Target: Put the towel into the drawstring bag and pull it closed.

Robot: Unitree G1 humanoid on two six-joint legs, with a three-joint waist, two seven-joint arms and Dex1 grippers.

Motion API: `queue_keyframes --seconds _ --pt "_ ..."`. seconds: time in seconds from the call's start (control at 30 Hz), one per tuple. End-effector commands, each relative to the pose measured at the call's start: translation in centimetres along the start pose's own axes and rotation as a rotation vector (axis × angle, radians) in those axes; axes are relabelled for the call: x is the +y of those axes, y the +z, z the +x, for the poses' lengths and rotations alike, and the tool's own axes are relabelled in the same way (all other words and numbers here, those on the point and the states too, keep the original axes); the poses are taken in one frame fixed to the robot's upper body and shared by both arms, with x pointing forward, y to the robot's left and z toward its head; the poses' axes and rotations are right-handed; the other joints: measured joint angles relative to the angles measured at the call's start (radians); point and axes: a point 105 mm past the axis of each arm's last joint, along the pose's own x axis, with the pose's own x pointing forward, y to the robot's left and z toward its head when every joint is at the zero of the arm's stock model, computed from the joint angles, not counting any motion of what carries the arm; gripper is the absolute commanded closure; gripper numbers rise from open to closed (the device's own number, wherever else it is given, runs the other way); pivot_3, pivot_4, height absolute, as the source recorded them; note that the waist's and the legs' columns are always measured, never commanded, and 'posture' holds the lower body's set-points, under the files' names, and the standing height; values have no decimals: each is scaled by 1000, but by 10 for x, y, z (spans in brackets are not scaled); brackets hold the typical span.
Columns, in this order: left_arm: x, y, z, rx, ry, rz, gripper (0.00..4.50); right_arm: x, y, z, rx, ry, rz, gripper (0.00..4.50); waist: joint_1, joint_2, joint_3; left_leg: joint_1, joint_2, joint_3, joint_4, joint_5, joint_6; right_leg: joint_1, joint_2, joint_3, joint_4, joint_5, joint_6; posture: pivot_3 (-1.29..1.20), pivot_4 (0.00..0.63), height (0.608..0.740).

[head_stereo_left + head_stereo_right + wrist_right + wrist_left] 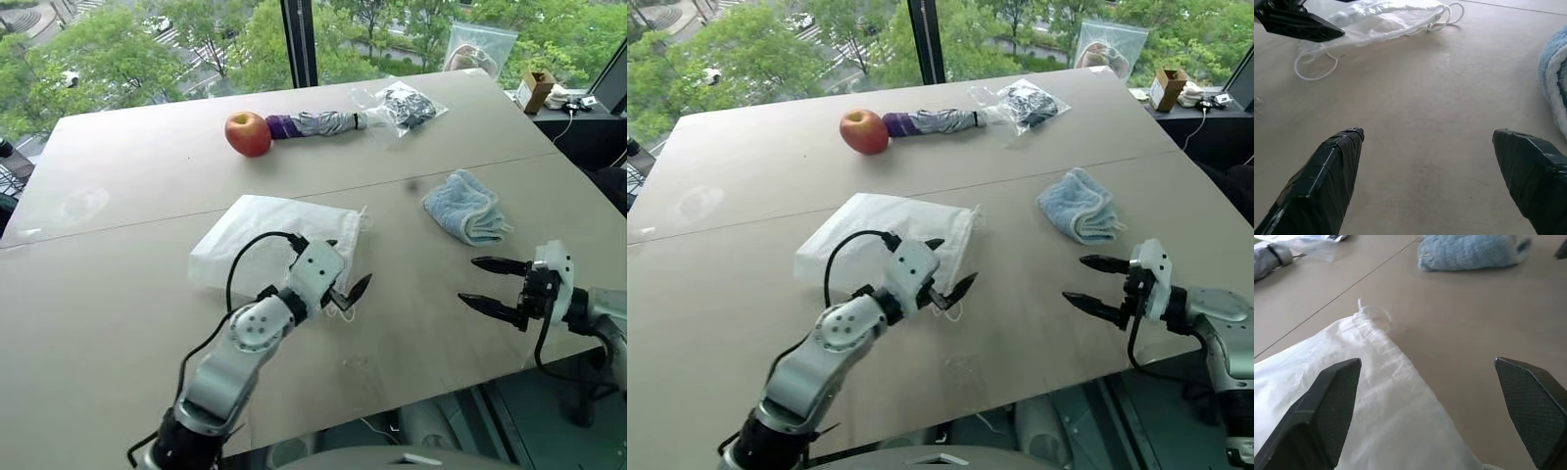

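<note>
approach step, nothing held: left gripper [345, 284] spread wide over drawstring bag [257, 238] mouth edge, right gripper [487, 284] spread empty near towel [466, 207] on table [127, 176]. next: pinching bag's rim open.

Both arms out over the near half of the worktop, claws wide open, nothing held.

Left arm rises from the near edge and angles toward the worktop's middle; left claw [345, 277] points forward and a little rightward, slightly below level, one black finger [359, 286] clear of the white wrist housing, a black cable looping over the forearm. Right arm enters from the right edge, forearm almost level; right claw [487, 285] points leftward across the worktop, two black fingers spread one above the other, low above the surface, empty gap between them.
</note>
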Motion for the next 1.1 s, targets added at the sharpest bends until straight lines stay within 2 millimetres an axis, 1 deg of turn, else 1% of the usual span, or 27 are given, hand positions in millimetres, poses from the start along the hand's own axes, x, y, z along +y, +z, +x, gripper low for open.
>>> queue_keyframes --seconds 0.03,0.17,0.33,0.5,0.6,0.7,0.73,0.77,0.87,0.9,1.1 --pt "-10 11 5 0 110 18 9 1 18 -13 -24 -26 -29 0 1 0 0 0 0 0 0 0 0 0 0 0 0 0 0 0 150 740" --pt "-16 9 9 32 153 16 9 1 20 -21 -6 -30 -23 0 1 0 0 -1 -1 0 1 0 0 0 -1 0 0 -2 3 0 150 740" --pt "-6 2 6 65 283 22 9 2 24 -25 10 -23 -22 0 0 0 0 0 0 -1 1 0 0 0 0 -1 0 -2 3 0 150 740" --pt "-4 1 2 82 343 49 9 3 27 -24 11 -19 -21 0 1 0 0 -1 -1 -1 1 0 0 0 0 0 0 -2 3 0 150 740" --pt "-4 1 -2 80 377 68 857 2 28 -20 7 -14 -24 0 1 0 0 -1 -1 -1 1 0 0 0 0 0 0 -2 3 0 150 740" --pt "-1 -3 -4 98 401 79 2161 1 29 -17 1 -12 -29 0 1 0 0 -1 -1 -1 1 0 0 0 0 0 0 -2 3 0 150 740" --pt "1 -4 -5 104 413 83 2483 0 29 -16 0 -11 -30 0 1 0 0 -1 -1 -1 1 0 0 0 0 -1 0 -2 3 0 150 740" --pt "3 -5 -5 109 424 90 3067 0 29 -16 -1 -10 -31 0 1 0 0 -1 -1 -1 1 0 0 0 0 -1 0 -2 2 0 150 740" --pt "10 -8 -9 116 456 112 4411 -1 30 -11 -11 -2 -35 0 1 0 0 -1 -1 -1 1 0 0 0 0 -1 0 -3 2 0 150 740" --pt "13 -7 -10 111 467 114 4474 -1 31 -9 -16 2 -37 0 0 0 0 -1 -1 -1 1 0 0 0 0 -1 0 -3 2 0 150 740" --pt "27 -4 -15 79 524 122 4474 -5 36 0 -53 1 -49 0 1 0 0 -1 -1 -1 1 0 0 0 -1 -1 0 -1 2 0 150 740"
